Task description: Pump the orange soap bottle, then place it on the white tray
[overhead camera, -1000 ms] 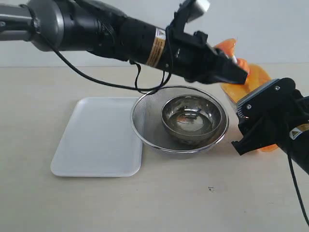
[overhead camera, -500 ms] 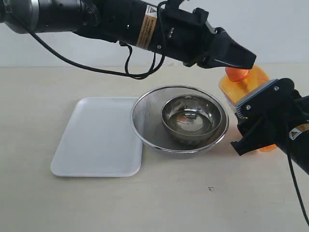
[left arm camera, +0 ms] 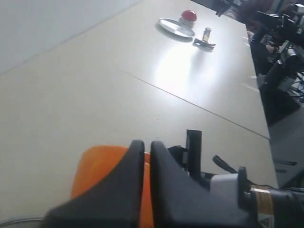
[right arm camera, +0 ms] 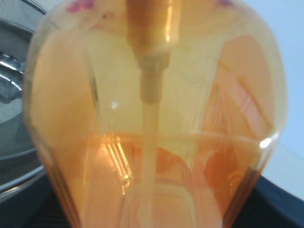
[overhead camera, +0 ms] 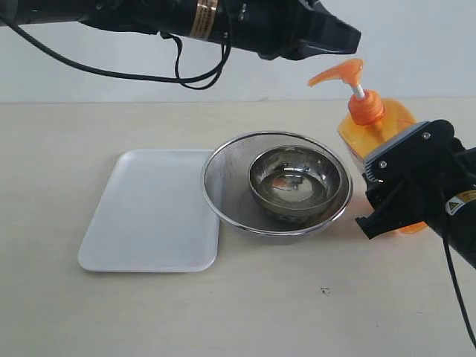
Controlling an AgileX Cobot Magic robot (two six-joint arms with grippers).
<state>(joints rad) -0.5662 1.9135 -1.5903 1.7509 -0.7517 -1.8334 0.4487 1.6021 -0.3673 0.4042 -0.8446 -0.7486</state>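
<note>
Two steps listed; neither can be confirmed done from these views.

White tray (overhead camera: 149, 212): lies on the tabletop (overhead camera: 59, 134) at the left, bare, just beside the mesh bowl (overhead camera: 223, 195). Placement not yet done.

Mesh bowl with a smaller steel bowl (overhead camera: 297, 178) inside: centre of the scene, between tray and bottle.

Left end effector (overhead camera: 331, 36): pressed together, empty, above and apart from the pump head, which stands extended. Whether soap has come out cannot be told; the steel bowl's contents are unclear.

Orange soap bottle (overhead camera: 372, 126): upright at the right, just beside the mesh bowl, well apart from the tray.

Right end effector (overhead camera: 405, 186): held around the bottle's lower body. The fingers are hidden in every view, so firm contact is judged, not seen. Bottle base and label are hidden behind it; the wrist view shows mostly orange plastic.
</note>
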